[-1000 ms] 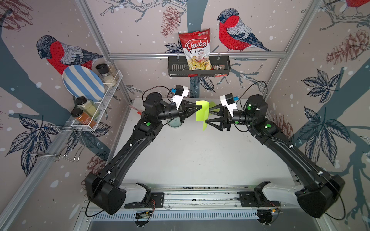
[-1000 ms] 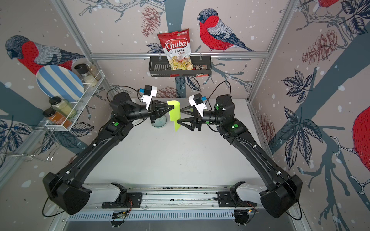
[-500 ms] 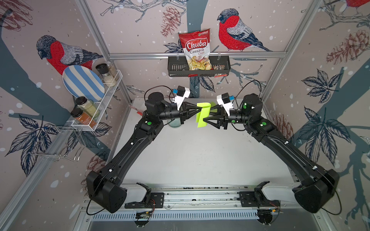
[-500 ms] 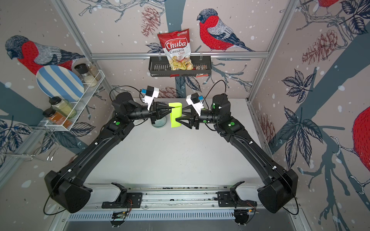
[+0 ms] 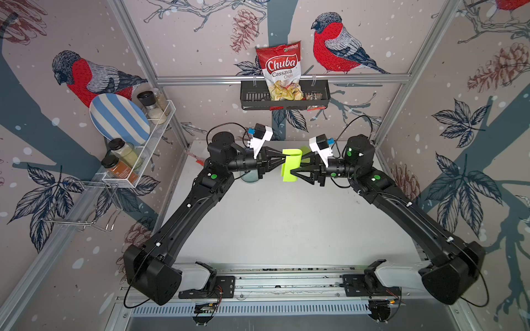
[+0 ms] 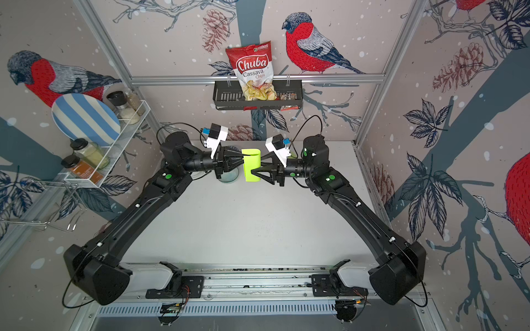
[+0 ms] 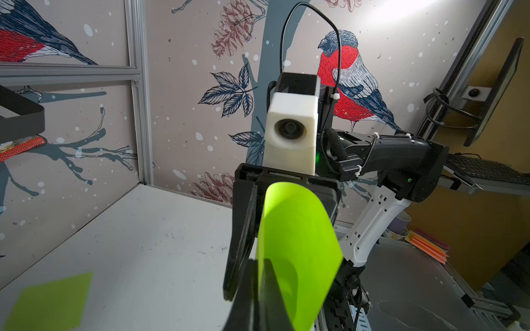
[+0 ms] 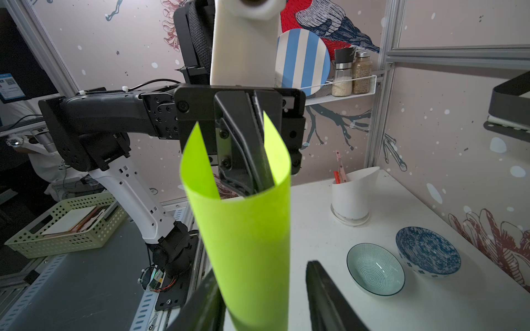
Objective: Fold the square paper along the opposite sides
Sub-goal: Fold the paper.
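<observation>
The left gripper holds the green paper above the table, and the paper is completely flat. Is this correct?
Not flat: the left gripper holds the green paper above the table, bent into a U, as the right wrist view shows.

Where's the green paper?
In both top views the green paper hangs curled above the table, between the left end effector and right end effector.

Bright, even overhead light leaves soft shadows on the table (image 5: 272, 223). Wrist views bow at their edges; glare whitens one wall (image 7: 401, 11).
</observation>
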`<state>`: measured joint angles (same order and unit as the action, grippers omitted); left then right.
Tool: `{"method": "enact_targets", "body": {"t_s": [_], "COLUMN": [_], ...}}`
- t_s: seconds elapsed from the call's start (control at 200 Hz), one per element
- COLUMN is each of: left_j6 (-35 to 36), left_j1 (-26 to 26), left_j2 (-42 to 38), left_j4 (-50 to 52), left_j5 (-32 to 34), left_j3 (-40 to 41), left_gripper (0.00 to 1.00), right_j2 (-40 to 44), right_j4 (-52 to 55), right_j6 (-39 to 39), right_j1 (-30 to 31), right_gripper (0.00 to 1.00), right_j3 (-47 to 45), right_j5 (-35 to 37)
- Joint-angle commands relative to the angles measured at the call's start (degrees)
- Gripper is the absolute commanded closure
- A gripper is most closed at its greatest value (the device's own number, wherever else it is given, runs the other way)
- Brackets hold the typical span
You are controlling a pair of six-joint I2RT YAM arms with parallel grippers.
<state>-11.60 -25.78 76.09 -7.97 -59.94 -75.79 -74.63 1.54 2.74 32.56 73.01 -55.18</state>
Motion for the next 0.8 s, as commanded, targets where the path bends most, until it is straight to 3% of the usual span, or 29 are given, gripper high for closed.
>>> {"method": "enact_targets", "body": {"t_s": [0.0, 0.79], "left_j6": [0.6, 0.47], "left_j1": [-0.06, -0.06], "left_j2": [0.15, 0.42], "left_j4": [-0.29, -0.23], "left_j5": [-1.23, -1.76], "left_j3": [-0.52, -0.52], "left_gripper": [1.0, 1.0], "right_j2": [-0.21, -0.55], "right_j4": [-1.06, -1.28], "right_j6": [0.4, 0.6], "right_j1": [0.11, 0.82], "right_gripper": [0.53, 0.65], "right_j3": [-0.01, 0.08], "right_j5": [-1.04, -1.17]}}
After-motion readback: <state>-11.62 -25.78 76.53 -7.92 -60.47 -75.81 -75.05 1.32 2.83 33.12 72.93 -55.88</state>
